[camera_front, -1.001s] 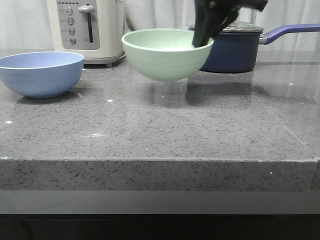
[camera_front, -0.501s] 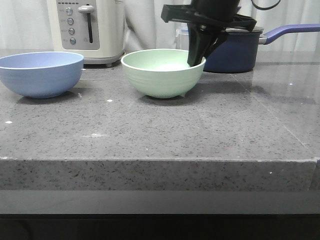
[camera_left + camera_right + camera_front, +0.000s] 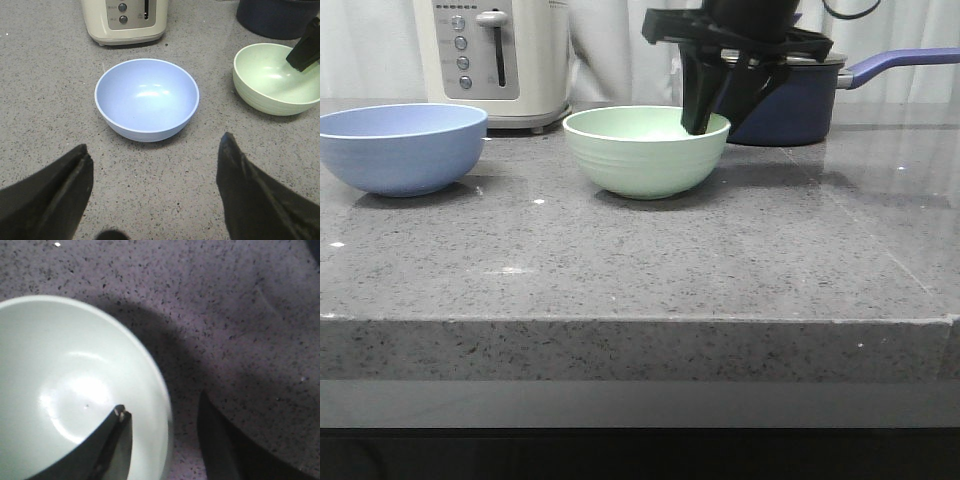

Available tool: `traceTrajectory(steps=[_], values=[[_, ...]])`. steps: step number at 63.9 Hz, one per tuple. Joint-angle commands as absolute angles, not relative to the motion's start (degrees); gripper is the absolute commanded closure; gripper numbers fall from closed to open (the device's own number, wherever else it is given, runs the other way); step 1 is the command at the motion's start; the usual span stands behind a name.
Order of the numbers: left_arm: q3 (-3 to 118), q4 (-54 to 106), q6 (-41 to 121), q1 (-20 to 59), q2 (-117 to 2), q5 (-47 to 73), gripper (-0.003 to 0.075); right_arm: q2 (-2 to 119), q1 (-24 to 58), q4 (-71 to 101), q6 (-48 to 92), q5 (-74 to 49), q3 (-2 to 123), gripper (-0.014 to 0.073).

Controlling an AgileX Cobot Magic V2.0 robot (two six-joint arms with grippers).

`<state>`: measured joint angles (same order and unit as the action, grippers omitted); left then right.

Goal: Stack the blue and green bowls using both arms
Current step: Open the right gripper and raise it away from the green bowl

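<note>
The green bowl (image 3: 646, 150) is being rested mid-counter, its rim straddled by the right gripper (image 3: 162, 440), jaws spread. The blue bowl (image 3: 146, 99) is being faced by the left gripper (image 3: 155, 185), jaws wide. Probably, 1 lift is being called for next.

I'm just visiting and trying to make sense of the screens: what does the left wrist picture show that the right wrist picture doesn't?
Only the left wrist view shows the blue bowl, the toaster, the pan and the left pincer, wide open over the bare counter.

Only the right wrist view shows, up close, the right pincer open astride the green bowl's rim: one finger inside, the other outside.

Both show the green bowl and the speckled grey counter.
</note>
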<state>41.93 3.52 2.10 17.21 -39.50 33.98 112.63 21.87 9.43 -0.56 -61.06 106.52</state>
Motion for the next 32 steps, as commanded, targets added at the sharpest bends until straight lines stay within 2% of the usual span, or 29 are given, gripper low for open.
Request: traceTrajectory(steps=[1, 13, 32], values=[[44.0, 4.2, 2.3, 17.6, -39.6, 30.2, 0.0208, 105.7, 21.7, 9.6, 0.7, -59.6, 108.2, 0.0246], [44.0, 4.2, 2.3, 17.6, -39.6, 30.2, 0.0208, 96.6, 21.7, 9.0, 3.5, -57.2, 101.3, 0.0248], [44.0, 4.2, 2.3, 17.6, -39.6, 30.2, 0.0208, 81.5, 21.7, 8.8, 10.0, -47.4, 79.1, 0.0263]])
